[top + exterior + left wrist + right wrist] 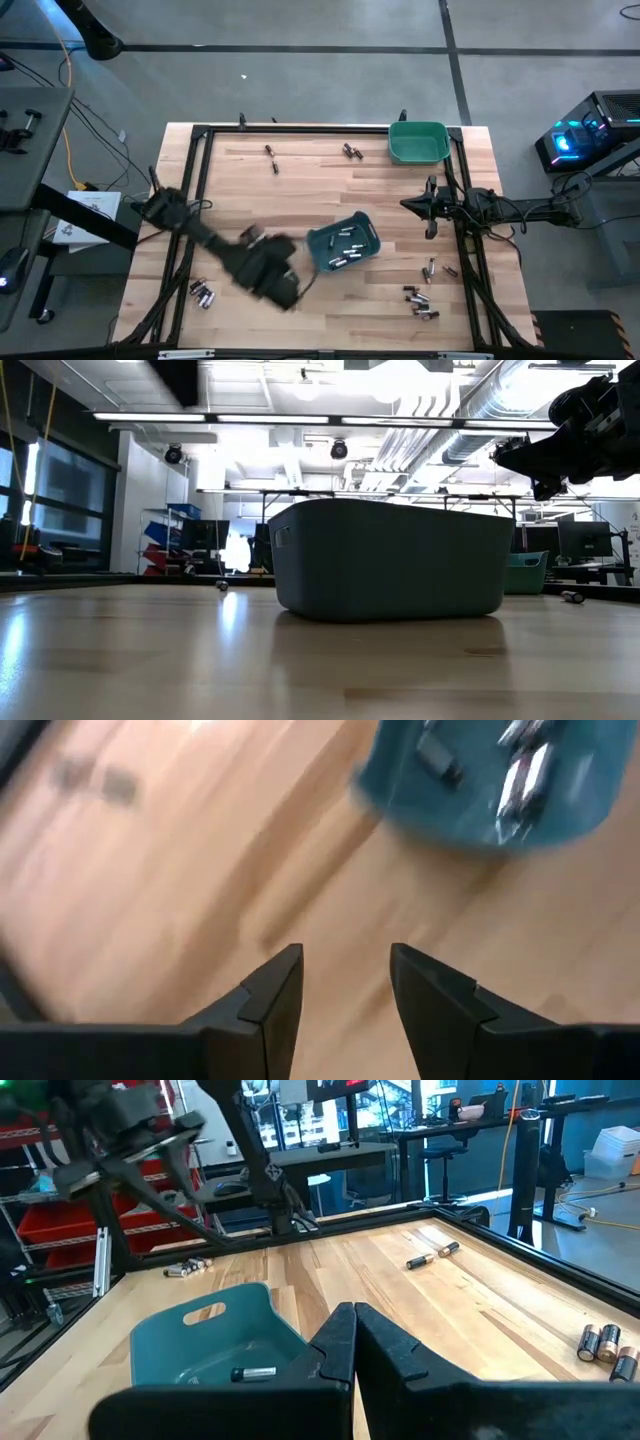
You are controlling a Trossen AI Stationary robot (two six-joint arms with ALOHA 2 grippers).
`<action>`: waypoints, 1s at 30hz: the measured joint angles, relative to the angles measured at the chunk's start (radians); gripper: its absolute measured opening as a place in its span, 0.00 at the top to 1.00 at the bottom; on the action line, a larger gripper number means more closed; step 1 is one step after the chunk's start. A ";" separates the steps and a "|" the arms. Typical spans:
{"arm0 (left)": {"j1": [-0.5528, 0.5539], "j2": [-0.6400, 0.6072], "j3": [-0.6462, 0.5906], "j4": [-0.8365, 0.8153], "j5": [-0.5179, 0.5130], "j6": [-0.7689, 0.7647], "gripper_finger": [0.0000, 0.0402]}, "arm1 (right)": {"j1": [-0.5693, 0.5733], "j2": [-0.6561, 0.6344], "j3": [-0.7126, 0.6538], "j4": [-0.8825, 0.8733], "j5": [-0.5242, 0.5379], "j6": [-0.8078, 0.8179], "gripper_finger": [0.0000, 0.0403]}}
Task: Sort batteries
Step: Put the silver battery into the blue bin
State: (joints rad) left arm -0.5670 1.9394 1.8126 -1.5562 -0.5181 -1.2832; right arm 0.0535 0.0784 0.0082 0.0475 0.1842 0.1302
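Left gripper (345,985) hovers spread and empty just beside the blue bin (343,243) holding several batteries (350,250). Right gripper (352,1342), pressed together, waits well apart. Risk: bumping the bin shifts it.

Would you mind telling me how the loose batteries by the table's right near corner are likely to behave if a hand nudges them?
The batteries are small smooth cylinders lying on their sides on the bare wooden table, so they would probably roll. They lie close together, so nudging one may scatter its neighbours. Their smooth casings look slippery between narrow fingers.
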 joint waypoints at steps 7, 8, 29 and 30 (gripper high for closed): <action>-0.191 -0.028 -0.091 0.021 0.123 -0.436 0.59 | 0.000 0.000 0.000 0.000 0.000 0.000 1.00; -0.211 -0.028 -0.109 0.019 0.180 -0.497 0.58 | 0.000 0.000 0.000 -0.001 0.000 0.000 1.00; -0.389 -0.026 -0.408 0.302 0.611 -0.914 0.55 | 0.000 0.000 0.000 0.000 0.000 0.000 1.00; -0.389 -0.028 -0.420 0.304 0.615 -0.915 0.56 | 0.000 0.000 0.000 0.000 0.000 0.000 1.00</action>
State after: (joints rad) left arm -0.9561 1.9118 1.3929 -1.2524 0.0973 -2.1985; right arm 0.0533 0.0784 0.0082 0.0471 0.1844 0.1302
